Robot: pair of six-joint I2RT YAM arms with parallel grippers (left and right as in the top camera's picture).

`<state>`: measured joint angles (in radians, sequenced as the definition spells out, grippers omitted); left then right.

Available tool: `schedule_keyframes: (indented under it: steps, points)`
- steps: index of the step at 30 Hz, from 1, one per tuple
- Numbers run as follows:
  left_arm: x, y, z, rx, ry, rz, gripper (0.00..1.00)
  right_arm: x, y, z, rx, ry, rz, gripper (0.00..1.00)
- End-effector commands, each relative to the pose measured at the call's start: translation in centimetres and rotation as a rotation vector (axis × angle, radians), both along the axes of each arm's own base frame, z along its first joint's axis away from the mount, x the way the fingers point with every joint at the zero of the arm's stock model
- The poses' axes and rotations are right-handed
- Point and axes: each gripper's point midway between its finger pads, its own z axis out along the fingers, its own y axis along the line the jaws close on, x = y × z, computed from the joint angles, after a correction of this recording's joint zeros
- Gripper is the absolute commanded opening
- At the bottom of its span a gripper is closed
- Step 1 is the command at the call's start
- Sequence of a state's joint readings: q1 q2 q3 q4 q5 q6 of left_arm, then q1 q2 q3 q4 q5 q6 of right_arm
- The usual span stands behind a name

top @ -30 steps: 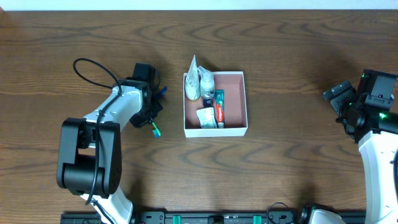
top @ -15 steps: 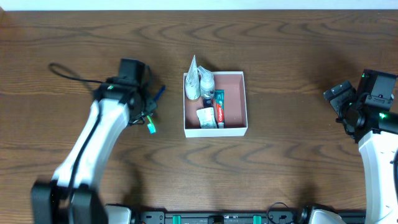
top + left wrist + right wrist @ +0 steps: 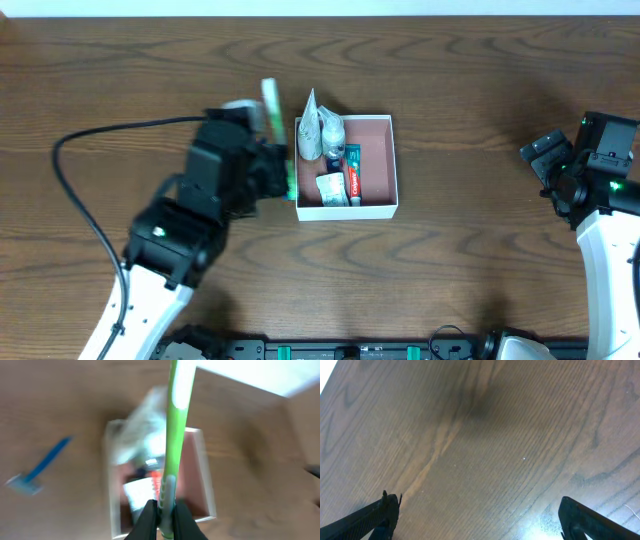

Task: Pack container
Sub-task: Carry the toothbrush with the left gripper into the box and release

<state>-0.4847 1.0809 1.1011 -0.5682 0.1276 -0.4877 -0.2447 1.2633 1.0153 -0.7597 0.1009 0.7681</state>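
**Toothbrush held at the container's left wall**

The left gripper [image 3: 162, 512] was clamped on the lower handle of a green toothbrush [image 3: 176, 425]. In the left wrist view the brush ran up and away from the closed fingers [image 3: 146, 519]. From overhead, the brush stood just beside the left wall of the container [image 3: 346, 210], with its pale end reaching toward the far side of the table [image 3: 470, 80].

The container sat at the middle of the table, open side up. Along its left half it held a white tube [image 3: 310, 122], a white bottle [image 3: 332, 130], a teal-and-red toothpaste carton [image 3: 352, 172] and a pale sachet [image 3: 331, 190]. The right half of its pinkish floor was bare.

A blue razor [image 3: 41, 466], blurred in the left wrist view, lay on the wood left of the container and apart from it.

The right gripper [image 3: 538, 165] hung at the right side of the table, well apart from the container. Its fingers were spread wide over bare wood and held nothing.
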Motion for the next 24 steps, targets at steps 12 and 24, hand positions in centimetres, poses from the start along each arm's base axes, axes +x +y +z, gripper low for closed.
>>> schedule_keyframes:
  steps: [12,24]
  points:
    - [2.4,-12.1,-7.0,0.139,-0.028,-0.148,0.06,0.1,-0.3,0.3,-0.011,-0.002,0.003,0.99]
    - [4.3,-13.2,-13.6,0.242,0.039,-0.124,0.06,0.1,-0.3,0.3,-0.011,-0.002,0.003,0.99]
